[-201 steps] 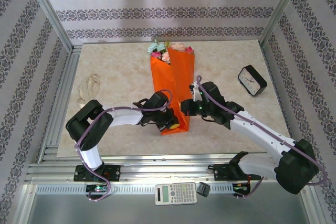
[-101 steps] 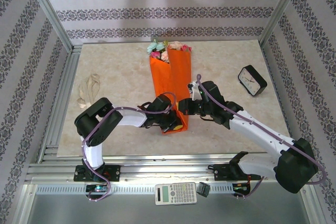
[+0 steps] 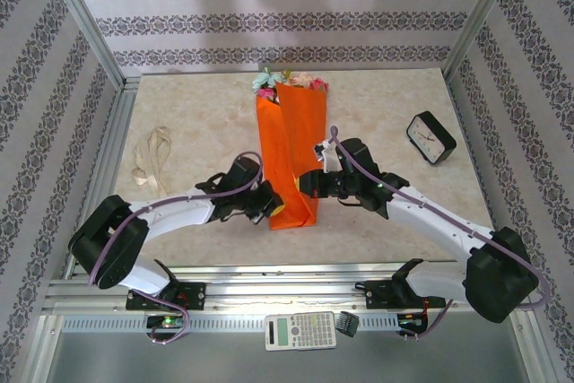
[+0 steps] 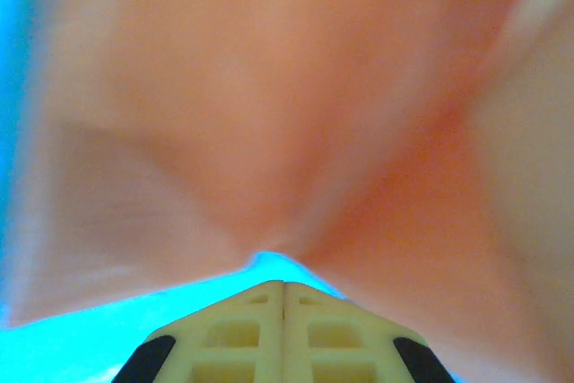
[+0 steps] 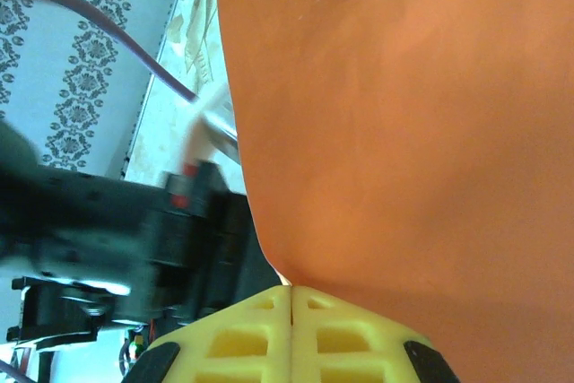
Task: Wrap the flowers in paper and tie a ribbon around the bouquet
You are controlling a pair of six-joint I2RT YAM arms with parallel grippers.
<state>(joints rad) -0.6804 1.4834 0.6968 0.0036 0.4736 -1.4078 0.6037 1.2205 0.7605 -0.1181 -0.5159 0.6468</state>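
The orange paper (image 3: 289, 154) lies lengthwise down the middle of the table, folded around the flowers (image 3: 285, 81), whose pink, peach and blue heads stick out at its far end. My left gripper (image 3: 272, 204) is at the paper's near left corner and my right gripper (image 3: 303, 183) at its near right edge. In the left wrist view the left gripper (image 4: 284, 284) is shut, with blurred paper (image 4: 269, 114) creasing down to its tips. In the right wrist view the right gripper (image 5: 291, 289) is shut on the edge of the paper (image 5: 404, 132). The beige ribbon (image 3: 151, 153) lies loose at the far left.
A black alarm clock (image 3: 430, 137) stands on the table at the right. A calculator (image 3: 300, 331) lies on the metal rail in front of the arm bases. Aluminium frame posts and patterned walls close in the table (image 3: 197, 114). The left arm (image 5: 134, 230) sits close beside the right gripper.
The left arm has swung out to the left and its gripper has shifted left with the paper's near corner. The right gripper has moved left, and the paper wrap has grown narrower.
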